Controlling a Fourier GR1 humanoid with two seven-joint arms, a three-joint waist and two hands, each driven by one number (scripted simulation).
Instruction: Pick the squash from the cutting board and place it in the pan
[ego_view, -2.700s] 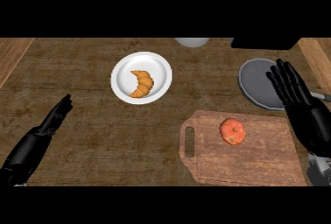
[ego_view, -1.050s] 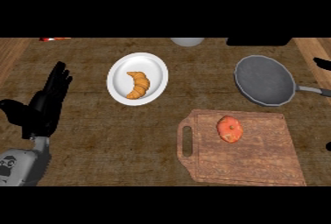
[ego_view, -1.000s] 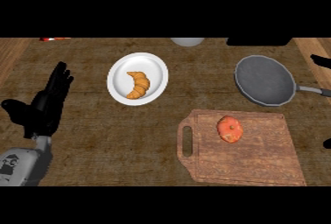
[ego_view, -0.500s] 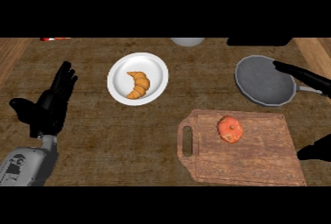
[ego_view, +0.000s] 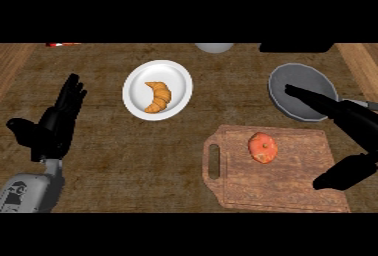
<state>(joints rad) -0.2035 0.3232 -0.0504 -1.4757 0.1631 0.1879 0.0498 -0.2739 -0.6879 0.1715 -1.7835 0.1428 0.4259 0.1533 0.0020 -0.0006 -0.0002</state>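
An orange squash (ego_view: 263, 147) lies on the brown cutting board (ego_view: 295, 192), towards its upper middle. Just above and to the right of the board is the grey pan (ego_view: 294, 84). My right hand (ego_view: 347, 117) comes in from the right edge, open, its fingers stretched over the pan's lower part and its thumb over the board's right side. It is to the right of the squash and apart from it. My left hand (ego_view: 52, 128) stands open at the far left, fingers up, holding nothing.
A white plate (ego_view: 177, 82) with a croissant (ego_view: 156, 96) sits left of the pan. A pale round object (ego_view: 214, 47) and a dark object (ego_view: 295, 47) show at the counter's far edge. A small red thing (ego_view: 60, 44) is at top left.
My right hand has come in from the right edge, now reaching over the pan and the board's right side. The left hand has stayed almost where it was. The squash has not moved.
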